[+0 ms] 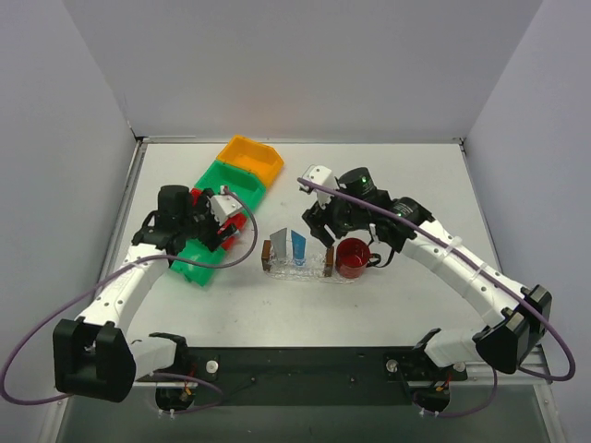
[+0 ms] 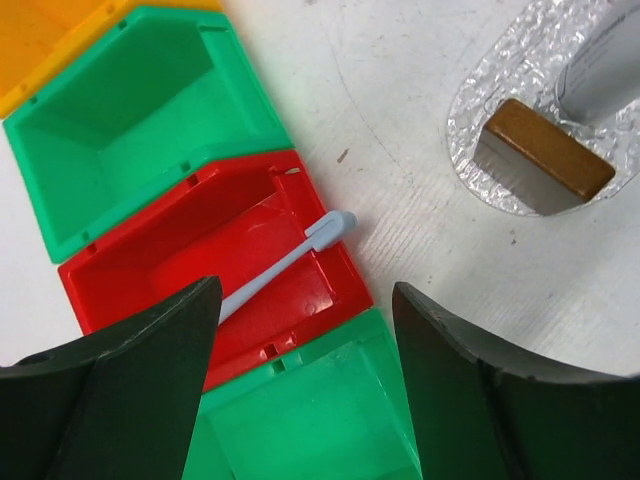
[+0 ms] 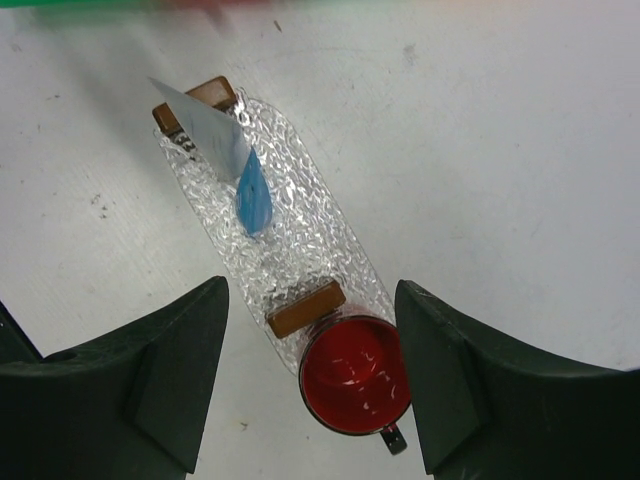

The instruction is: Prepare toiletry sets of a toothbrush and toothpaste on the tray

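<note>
Above the red bin (image 2: 150,270), the left hand (image 2: 305,300) points downward with its fingers spread wide and nothing between them. Beneath the gap, the toothbrush (image 2: 290,262) lies slantwise in that bin, its head propped on the rim and its handle end hidden behind one finger. Over the middle of the table (image 1: 416,175), the right arm reaches inward and the right hand (image 3: 310,290) hangs above the clear textured tray (image 3: 310,240), fingers likewise spread and empty. The silver-grey toothpaste tube (image 3: 205,130) and the blue toothpaste tube (image 3: 253,195) stand tilted at one end of the tray. A red cup (image 3: 355,375) sits just beside the opposite wooden handle (image 3: 307,308).
</note>
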Robot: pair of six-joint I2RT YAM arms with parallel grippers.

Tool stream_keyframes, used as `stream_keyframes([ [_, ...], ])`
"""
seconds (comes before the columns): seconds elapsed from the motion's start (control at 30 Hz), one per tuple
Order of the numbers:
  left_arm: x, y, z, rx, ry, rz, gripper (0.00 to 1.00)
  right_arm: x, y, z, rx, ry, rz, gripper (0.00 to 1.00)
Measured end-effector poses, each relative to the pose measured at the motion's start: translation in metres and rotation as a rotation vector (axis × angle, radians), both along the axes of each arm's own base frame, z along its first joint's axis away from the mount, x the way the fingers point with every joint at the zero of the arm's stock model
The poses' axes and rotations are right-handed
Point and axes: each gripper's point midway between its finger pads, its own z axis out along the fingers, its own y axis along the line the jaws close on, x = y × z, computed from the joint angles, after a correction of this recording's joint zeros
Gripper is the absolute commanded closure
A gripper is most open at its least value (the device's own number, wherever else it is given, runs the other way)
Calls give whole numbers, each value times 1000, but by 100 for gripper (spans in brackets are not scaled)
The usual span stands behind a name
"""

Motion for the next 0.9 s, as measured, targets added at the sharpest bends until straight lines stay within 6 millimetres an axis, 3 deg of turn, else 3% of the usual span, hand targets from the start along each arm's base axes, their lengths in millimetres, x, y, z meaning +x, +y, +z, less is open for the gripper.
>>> stream_keyframes([
  [0.17, 4, -5, -25, 96, -4, -160, 21, -4, -24, -8, -18, 12, -42, 38],
  [0.43, 12, -9, -68, 218, 66, -367, 22, 6, -58, -2, 2, 1, -129, 39],
  [0.6, 26, -11, -77, 262, 67, -440, 22, 8, -66, -1, 15, 6, -144, 39],
  [0.9, 32, -11, -90, 314, 45, -518, 22, 6, -65, 2, 32, 8, -132, 40],
])
